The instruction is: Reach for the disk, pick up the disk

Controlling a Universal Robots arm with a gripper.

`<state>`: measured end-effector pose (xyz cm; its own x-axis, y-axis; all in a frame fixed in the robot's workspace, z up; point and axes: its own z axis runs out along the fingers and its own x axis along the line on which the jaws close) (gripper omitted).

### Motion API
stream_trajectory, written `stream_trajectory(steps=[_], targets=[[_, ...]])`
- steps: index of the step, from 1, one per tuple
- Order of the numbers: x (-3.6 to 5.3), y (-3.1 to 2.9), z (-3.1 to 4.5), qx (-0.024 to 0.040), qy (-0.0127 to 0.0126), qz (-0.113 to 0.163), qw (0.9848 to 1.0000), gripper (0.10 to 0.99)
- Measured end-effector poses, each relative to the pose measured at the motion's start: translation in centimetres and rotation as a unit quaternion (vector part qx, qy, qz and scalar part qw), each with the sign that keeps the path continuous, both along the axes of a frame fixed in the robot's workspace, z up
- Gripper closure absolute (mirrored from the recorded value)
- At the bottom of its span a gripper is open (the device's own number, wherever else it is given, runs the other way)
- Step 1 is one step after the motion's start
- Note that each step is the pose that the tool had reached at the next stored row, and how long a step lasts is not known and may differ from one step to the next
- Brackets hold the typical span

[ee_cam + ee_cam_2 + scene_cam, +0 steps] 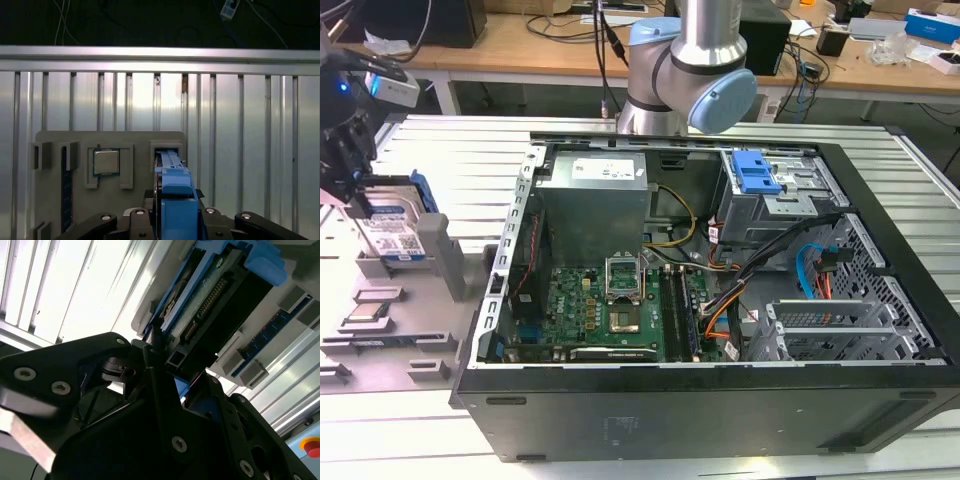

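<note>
Disk (398, 232) stands on edge in a slot of the grey fixture (440, 262), at the exterior view's left, beside the open computer case (720, 400). Gripper (360, 195) sits astride its top edge; clamped or loose, I cannot tell. Likely risk: an off-centre hold on the blue caddy frame alone could let the disk tilt and bind in the slot, or slip. The exterior view gives the label face, the second wrist view the connector edge (210, 302), and the first wrist view the processor chip (106, 162) seated near the slot.
</note>
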<state>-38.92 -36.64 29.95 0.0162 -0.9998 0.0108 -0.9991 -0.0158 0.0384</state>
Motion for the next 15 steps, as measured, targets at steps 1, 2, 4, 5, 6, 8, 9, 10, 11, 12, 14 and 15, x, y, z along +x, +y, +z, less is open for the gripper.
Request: stream_trajectory(steps=[1,2,4,5,6,8,9,10,11,12,14,15], targets=[[0.0,0.0,0.13,0.0,0.0,0.0,1.0,0.718],[0.0,0.0,0.26,0.0,0.0,0.0,1.0,0.718],[0.0,0.0,0.62,0.0,0.0,0.0,1.0,0.718],[0.0,0.0,0.76,0.0,0.0,0.0,1.0,0.718],[0.0,0.0,1.02,0.0,0.0,0.0,1.0,0.718],[0.0,0.0,1.32,0.0,0.0,0.0,1.0,0.718],[0.0,0.0,1.49,0.0,0.0,0.0,1.0,0.718],[0.0,0.0,1.63,0.0,0.0,0.0,1.0,0.718],[0.0,0.0,1.79,0.0,0.0,0.0,1.0,0.718],[0.0,0.0,1.93,0.0,0.0,0.0,1.0,0.718],[0.0,0.0,2.32,0.0,0.0,0.0,1.0,0.718],[0.0,0.0,2.52,0.0,0.0,0.0,1.0,0.718]])
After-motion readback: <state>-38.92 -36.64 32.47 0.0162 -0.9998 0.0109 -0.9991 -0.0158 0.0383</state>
